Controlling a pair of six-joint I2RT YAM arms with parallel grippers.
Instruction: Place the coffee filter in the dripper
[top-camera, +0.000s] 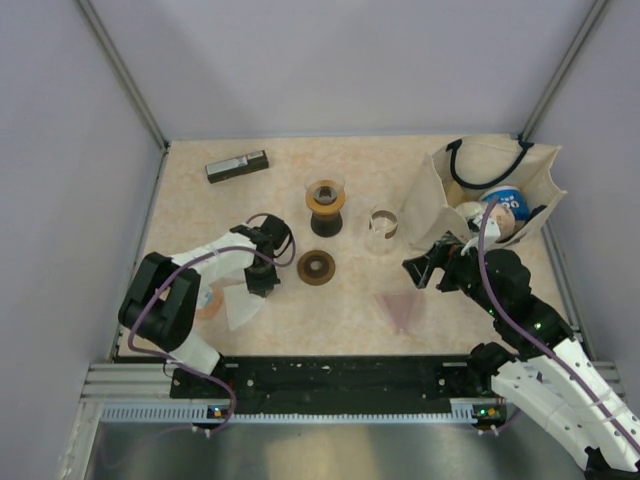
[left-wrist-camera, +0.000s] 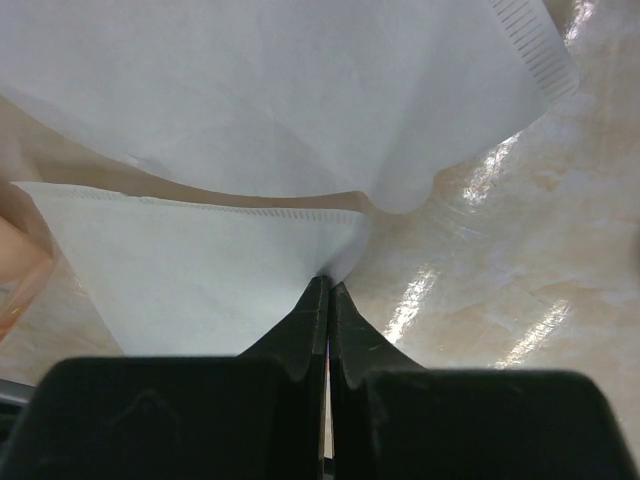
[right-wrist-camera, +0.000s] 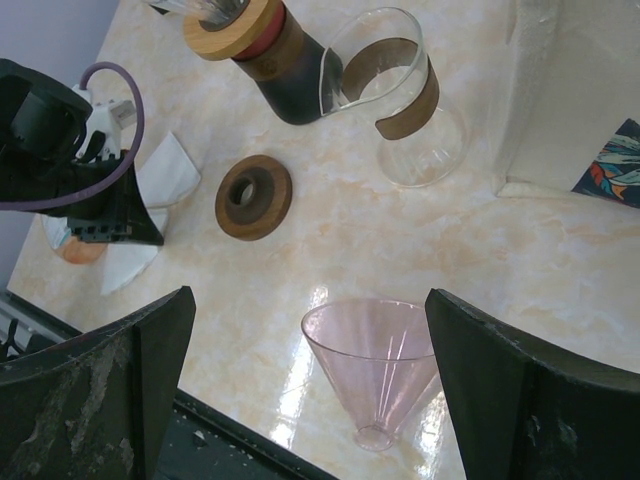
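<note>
My left gripper (left-wrist-camera: 328, 292) is pressed fully together. Its two black fingertips meet with no gap on the corner of a white paper coffee filter (left-wrist-camera: 200, 290), which lies on the beige marbled tabletop (left-wrist-camera: 520, 250). A second white filter sheet (left-wrist-camera: 300, 90) lies just beyond it (the tips hide the contact itself, so I can't say whether they pinch one layer or more). From the overhead camera these papers sit at the near left of the table, under the left wrist.

The pink translucent cone-shaped dripper (right-wrist-camera: 375, 360) lies on its side near the front edge, right of centre. Its wide mouth faces the far side and its narrow tip points toward the arm bases. It is well apart from the filter.

My right gripper (top-camera: 425, 268) is spread wide and has hold of nothing. It hangs above the table just beyond the dripper, and in its own wrist view the cone shows between the two fingers.

A round dark wooden ring (right-wrist-camera: 254, 197) lies flat between the filter and the dripper. Farther back stand a clear glass carafe with a brown band (right-wrist-camera: 400, 100) and, just left of it, a dark pot with a wooden collar (right-wrist-camera: 270, 50). A cream tote bag (top-camera: 495, 185) stands at the far right.
</note>
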